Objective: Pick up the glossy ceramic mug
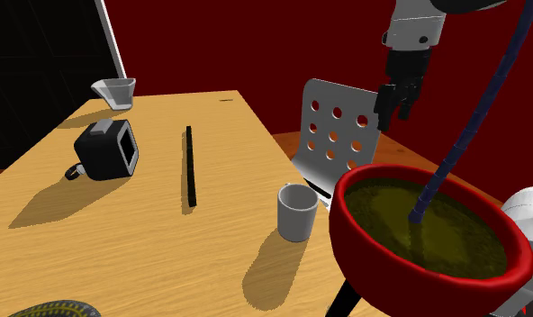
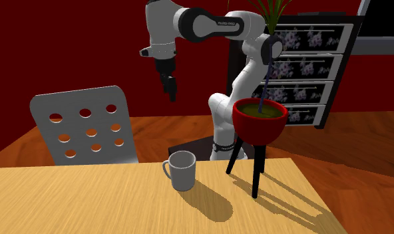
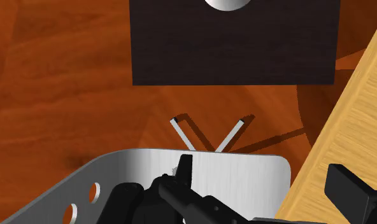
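A pale grey mug (image 1: pixel 297 212) stands upright on the wooden table (image 1: pixel 166 243), close to the edge that faces the chair; its handle shows in the second exterior view (image 2: pixel 182 170). My black gripper (image 1: pixel 395 99) hangs high in the air over the chair's back, well apart from the mug and beyond the table's edge (image 2: pixel 170 88). In the wrist view the gripper (image 3: pixel 265 184) is open, its fingers (image 3: pixel 349 188) wide apart with nothing between them, looking down on the chair's back and the floor.
A grey perforated chair back (image 1: pixel 341 135) stands by the table. A red plant pot (image 1: pixel 427 234) on black legs stands on the table. On the table lie a black boxy object (image 1: pixel 107 149), a black strip (image 1: pixel 191 167) and a small white bowl (image 1: pixel 114 92).
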Robot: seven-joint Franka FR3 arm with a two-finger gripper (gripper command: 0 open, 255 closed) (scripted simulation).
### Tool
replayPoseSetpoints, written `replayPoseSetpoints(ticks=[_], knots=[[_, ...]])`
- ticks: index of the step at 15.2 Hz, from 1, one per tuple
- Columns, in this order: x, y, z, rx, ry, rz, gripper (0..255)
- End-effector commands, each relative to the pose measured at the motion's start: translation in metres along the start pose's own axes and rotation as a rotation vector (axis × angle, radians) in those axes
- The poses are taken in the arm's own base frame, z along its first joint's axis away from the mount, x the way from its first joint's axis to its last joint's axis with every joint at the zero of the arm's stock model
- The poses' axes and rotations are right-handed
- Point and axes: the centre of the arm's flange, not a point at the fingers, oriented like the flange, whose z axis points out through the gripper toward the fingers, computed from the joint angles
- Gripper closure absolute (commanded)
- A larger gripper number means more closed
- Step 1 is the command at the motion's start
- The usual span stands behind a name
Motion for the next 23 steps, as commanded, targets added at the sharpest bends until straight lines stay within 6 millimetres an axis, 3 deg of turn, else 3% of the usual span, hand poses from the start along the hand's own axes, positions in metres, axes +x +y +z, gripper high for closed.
replayPoseSetpoints(ticks=[1, 23], knots=[[0.0, 0.0, 0.0, 0.0, 0.0, 0.0, 0], [0.033, -0.276, 0.08, 0.0, 0.064, -0.008, 0]])
